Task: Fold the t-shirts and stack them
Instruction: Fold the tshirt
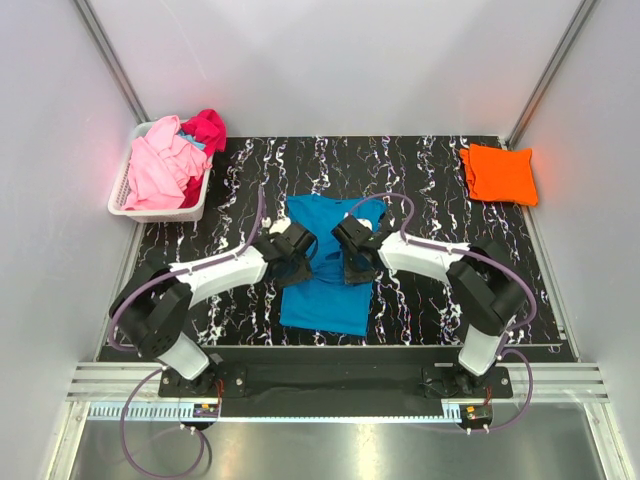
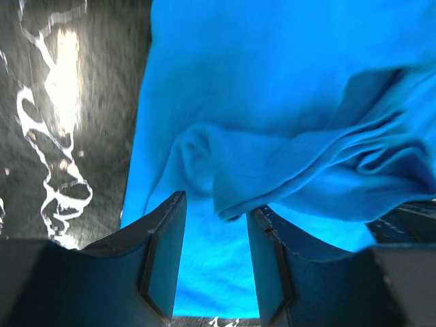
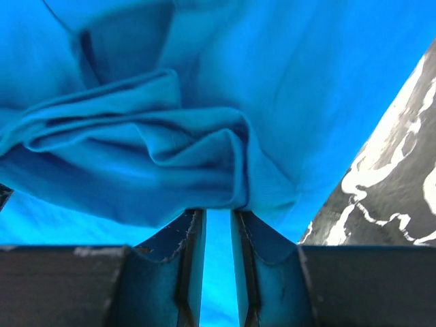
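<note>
While the blue shirt (image 1: 325, 300) lies at the middle of the table (image 1: 430, 312), we judge folding underway: right gripper (image 3: 218, 212) is closing on a bunched edge; left gripper (image 2: 218, 204), jaws spread, must close next.

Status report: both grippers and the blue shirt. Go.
Left gripper open, fold at its tips. Right gripper closing on turquoise t-shirt, bunched mid-table. Orange t-shirt folded, far right. No obstruction seen.

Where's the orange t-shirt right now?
Top view: the orange t-shirt lies folded at the far-right corner of the table, well apart from the turquoise t-shirt at centre.
</note>
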